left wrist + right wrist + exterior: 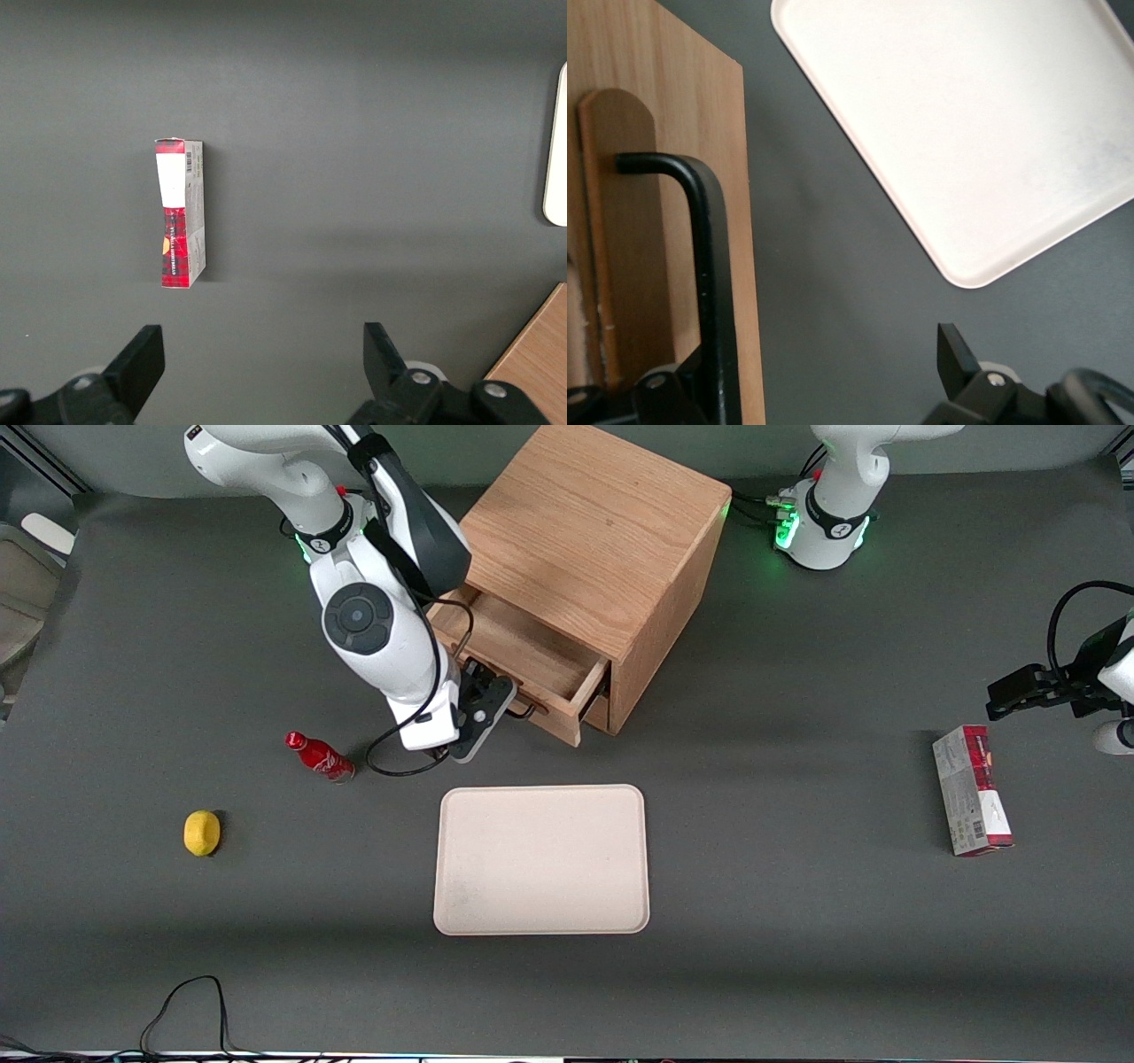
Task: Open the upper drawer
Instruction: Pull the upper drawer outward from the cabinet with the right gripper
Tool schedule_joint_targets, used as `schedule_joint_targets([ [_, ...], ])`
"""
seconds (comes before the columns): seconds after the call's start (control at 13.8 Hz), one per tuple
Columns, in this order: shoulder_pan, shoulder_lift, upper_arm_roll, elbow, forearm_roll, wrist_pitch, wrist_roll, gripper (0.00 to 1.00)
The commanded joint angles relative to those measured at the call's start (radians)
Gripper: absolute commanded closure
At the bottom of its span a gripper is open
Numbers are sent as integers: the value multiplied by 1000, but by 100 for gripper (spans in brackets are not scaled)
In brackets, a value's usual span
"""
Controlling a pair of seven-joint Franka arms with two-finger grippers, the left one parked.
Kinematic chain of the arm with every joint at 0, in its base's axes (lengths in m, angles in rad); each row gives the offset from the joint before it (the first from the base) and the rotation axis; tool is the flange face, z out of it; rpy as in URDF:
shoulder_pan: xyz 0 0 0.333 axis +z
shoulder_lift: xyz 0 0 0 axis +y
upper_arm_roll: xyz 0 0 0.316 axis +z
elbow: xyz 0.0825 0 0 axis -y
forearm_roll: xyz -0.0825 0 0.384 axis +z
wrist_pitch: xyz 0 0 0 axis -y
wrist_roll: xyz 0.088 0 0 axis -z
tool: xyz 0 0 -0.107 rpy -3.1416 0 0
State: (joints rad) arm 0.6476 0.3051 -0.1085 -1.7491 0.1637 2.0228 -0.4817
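Toward my working arm's end of the desk (797, 974) lies a yellow lemon (201, 833). A small red bottle (319, 756) lies farther from the front camera than the lemon. Next comes my gripper (485, 708), hanging just in front of the upper drawer (523, 651). Its fingers are spread wide, and the drawer's dark handle (713, 266) runs right alongside one finger; I cannot tell if they touch. The drawer stands pulled partway out of the oak cabinet (602, 531), which sits near the desk's rear edge. A pale tray (540, 859) lies nearer the front edge. At the parked arm's end lies a red-and-grey box (972, 790).
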Motion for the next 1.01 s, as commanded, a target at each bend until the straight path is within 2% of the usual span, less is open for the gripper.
schedule_joint_targets([
  [0.0,-28,51,0,74,16,-13,-50,0],
  [0.94,-152,153,-2,244,-7,-79,-84,0],
])
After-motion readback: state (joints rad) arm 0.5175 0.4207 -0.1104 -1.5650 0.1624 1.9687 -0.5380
